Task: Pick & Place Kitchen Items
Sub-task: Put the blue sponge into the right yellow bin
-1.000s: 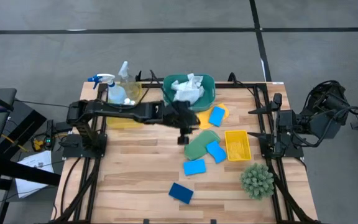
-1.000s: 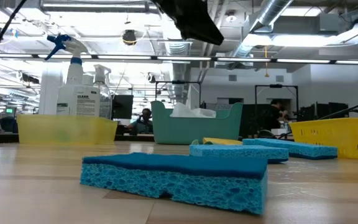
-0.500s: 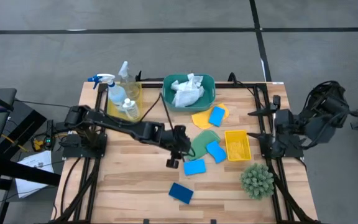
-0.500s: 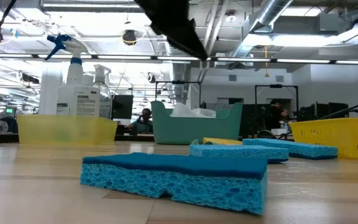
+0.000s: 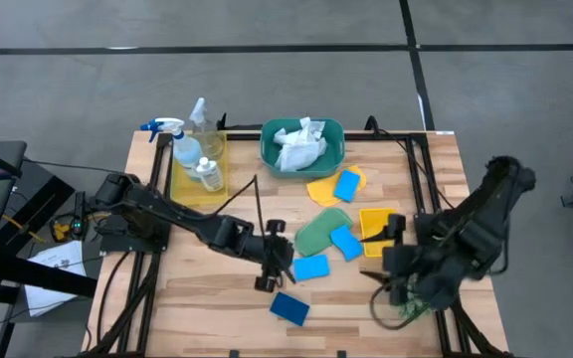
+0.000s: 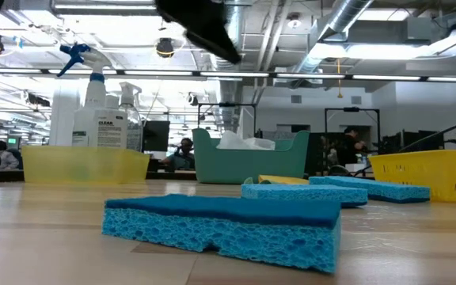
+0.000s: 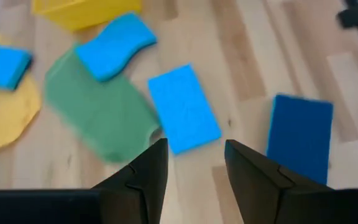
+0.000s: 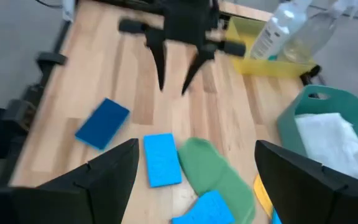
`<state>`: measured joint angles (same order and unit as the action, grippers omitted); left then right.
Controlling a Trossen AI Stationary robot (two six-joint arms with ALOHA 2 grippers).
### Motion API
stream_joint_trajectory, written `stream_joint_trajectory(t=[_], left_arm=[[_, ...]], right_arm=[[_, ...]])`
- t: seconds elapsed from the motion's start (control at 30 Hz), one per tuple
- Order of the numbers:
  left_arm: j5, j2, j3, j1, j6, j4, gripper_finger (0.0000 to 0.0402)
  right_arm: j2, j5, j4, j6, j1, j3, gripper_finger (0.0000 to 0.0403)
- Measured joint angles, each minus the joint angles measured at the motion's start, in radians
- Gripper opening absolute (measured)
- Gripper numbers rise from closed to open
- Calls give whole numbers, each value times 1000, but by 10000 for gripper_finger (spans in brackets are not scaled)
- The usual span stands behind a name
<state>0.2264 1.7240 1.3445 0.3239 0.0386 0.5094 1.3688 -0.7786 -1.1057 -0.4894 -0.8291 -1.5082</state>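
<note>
Even, bright overhead light falls on my table, with only soft shadows. At table height, ceiling strip lights glare white and the dark-blue sponge up close is sharp, the room behind softer. Both my wrist views smear with motion blur; my 2 left fingers look soft-edged.
</note>
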Motion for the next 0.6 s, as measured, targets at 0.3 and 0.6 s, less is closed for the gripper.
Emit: stream_joint_trajectory(t=[0.3,0.6], left_arm=[[395,-148,0,91,288,301,155],[712,-404,-261,208,483,213,155]], right_arm=[[131,-58,-32,-106,38,-1,311],[202,10,28,-111,109,-1,311]])
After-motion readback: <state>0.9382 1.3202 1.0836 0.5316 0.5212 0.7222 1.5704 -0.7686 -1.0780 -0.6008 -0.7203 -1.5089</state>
